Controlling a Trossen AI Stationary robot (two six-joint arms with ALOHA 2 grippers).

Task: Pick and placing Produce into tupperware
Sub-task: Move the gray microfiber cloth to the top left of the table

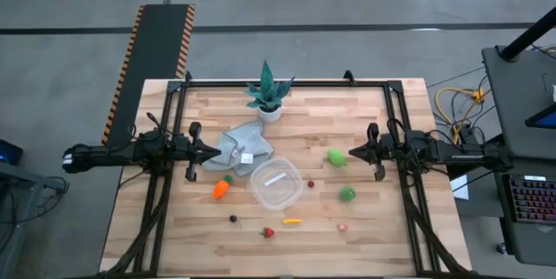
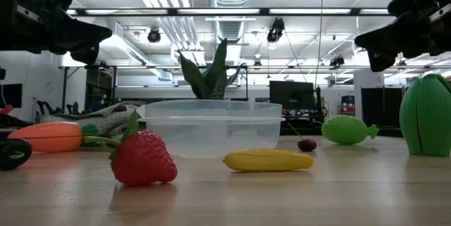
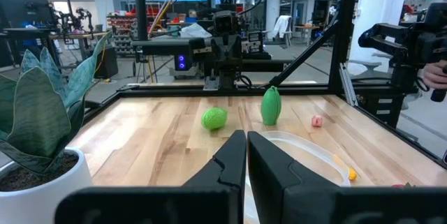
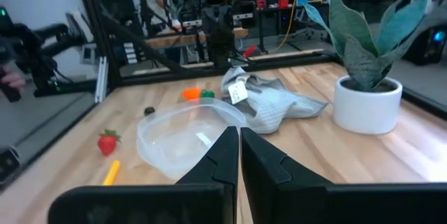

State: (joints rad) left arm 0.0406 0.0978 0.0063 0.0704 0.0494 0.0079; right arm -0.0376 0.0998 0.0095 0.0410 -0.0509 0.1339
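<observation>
The round clear tupperware (image 1: 276,185) (image 2: 211,127) sits mid-table with nothing in it. Around it lie an orange carrot (image 1: 221,189), two green pieces (image 1: 336,156) (image 1: 347,194), a yellow piece (image 1: 292,222), a strawberry (image 1: 268,232) (image 2: 144,159), a dark bit (image 1: 233,219), a cherry (image 1: 310,184) and a pink bit (image 1: 342,226). My left gripper (image 1: 213,151) (image 3: 246,151) hovers shut over the grey cloth, left of the tupperware. My right gripper (image 1: 354,151) (image 4: 239,147) hovers shut beside the far green piece.
A crumpled grey cloth (image 1: 245,147) with a white tag lies just beyond the tupperware. A teal spiky plant in a white pot (image 1: 269,96) stands near the far edge. A black frame (image 1: 287,83) borders the table. Bare wood shows along the near edge.
</observation>
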